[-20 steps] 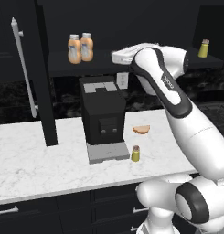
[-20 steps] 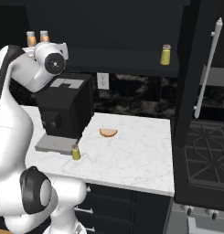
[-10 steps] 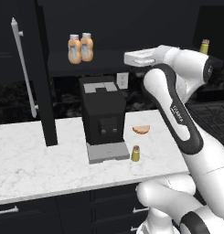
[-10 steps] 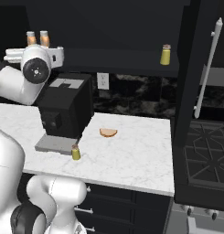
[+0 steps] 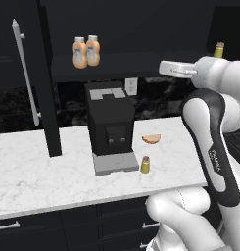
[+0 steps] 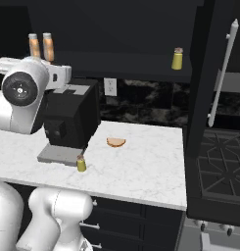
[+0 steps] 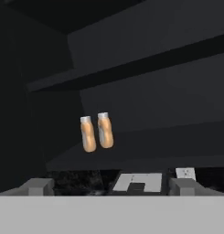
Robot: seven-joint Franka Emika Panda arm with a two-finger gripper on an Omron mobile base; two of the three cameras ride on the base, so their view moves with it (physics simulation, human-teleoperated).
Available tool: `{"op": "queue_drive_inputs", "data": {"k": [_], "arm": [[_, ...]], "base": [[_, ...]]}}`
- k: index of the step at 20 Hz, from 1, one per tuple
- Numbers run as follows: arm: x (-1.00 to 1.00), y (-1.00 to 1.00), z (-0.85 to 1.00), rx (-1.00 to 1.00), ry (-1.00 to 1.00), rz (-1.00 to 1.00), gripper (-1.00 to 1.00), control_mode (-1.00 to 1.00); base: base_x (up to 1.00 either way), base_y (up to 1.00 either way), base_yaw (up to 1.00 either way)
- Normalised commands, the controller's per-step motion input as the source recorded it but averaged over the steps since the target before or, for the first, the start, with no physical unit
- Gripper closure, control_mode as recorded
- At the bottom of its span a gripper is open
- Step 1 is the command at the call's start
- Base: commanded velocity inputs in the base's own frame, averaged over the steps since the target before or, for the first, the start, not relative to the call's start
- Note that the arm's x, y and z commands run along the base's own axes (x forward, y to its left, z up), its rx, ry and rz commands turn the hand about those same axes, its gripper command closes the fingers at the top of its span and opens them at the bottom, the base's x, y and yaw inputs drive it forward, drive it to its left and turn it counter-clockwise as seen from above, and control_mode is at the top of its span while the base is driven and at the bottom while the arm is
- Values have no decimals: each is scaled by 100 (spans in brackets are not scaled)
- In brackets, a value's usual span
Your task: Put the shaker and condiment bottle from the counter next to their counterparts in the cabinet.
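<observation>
White lettering along the arm's dark forearm band, too blurred to read

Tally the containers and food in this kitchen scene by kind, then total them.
Orange condiment bottles: 2, side by side on the cabinet shelf
Yellow-green shakers: 2, one on the shelf, one on the counter
Bread slice: 1
Total: 5

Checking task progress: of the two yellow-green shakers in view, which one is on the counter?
The shaker beside the coffee machine's tray stands on the counter; its counterpart sits up on the cabinet shelf.
</observation>
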Motion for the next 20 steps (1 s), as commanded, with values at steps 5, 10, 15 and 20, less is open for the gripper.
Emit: {"op": "queue_drive_inputs", "data": {"k": [5, 10, 15, 20], "arm": [[-88, -54, 1, 12, 7, -9, -100, -100], [-58, -31, -11, 3, 9, -6, -100, -100], [-39, -24, -18, 0, 2, 0, -100, -100], [-47, -31, -36, 0, 0, 0, -100, -100]], "base": [[0, 0, 0], [0, 0, 0], [0, 0, 0], [0, 0, 0]]}}
